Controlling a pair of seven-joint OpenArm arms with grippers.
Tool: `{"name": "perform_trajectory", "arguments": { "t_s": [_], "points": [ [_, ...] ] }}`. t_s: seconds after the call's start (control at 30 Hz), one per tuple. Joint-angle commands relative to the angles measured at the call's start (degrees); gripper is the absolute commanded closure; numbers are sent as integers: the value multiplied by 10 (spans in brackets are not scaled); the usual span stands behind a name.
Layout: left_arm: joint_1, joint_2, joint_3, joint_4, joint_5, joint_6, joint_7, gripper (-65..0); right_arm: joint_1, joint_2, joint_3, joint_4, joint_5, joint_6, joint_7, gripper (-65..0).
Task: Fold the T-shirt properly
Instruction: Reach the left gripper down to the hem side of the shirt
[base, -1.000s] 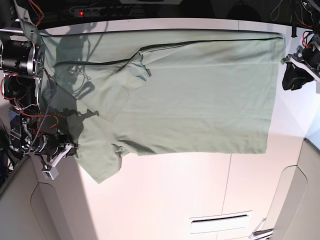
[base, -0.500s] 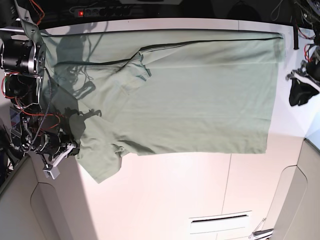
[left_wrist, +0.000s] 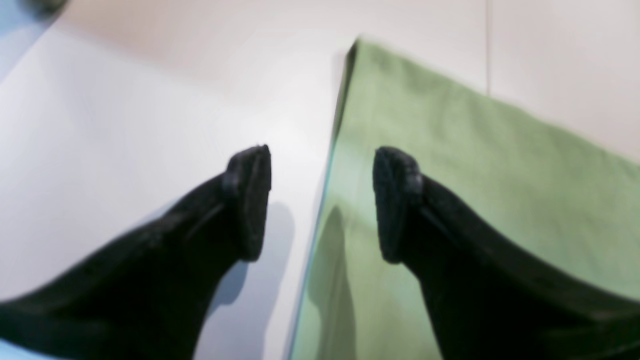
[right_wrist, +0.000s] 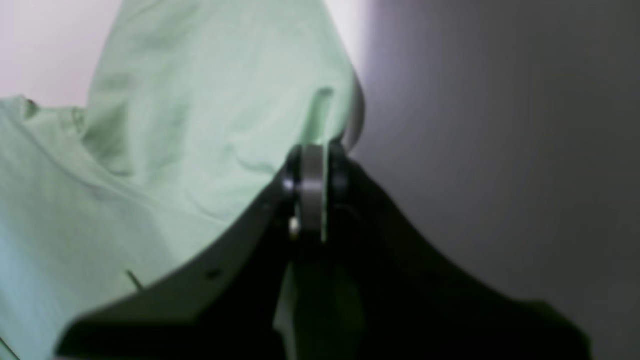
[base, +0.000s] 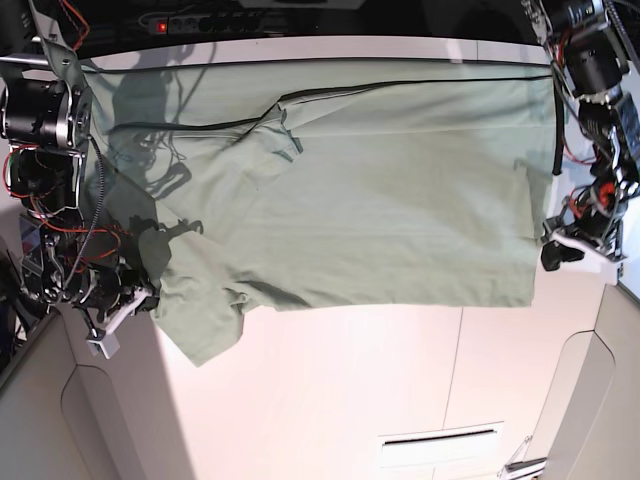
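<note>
Behind T-shirt (base: 380, 190), power strip (base: 215, 22)

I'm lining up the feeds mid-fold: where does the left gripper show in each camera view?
Base: left gripper at the right edge, by the lower right corner of the T-shirt.
Left wrist: its two black fingers fill the bottom, spread apart astride the shirt's edge.
Right wrist: not in it; only the right gripper pinching cloth.
Shared landmark: the pale green shirt on the white table.

No readable text, label or sign anywhere.
</note>
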Motion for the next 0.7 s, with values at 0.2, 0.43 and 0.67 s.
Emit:
{"name": "perform_trajectory", "arguments": {
  "t_s": [0.2,0.43,0.67],
  "points": [
    [-150,-40,56,-159,23,17,-30,-351,19,7,2,8,8,3,8,0],
    [-235,-49,75,-290,38,17,-54,-351,19,6,2,8,8,3,8,0],
    [-240,-48,75,-334,30,-15,-56,-351,19,7,2,8,8,3,8,0]
  ]
}}
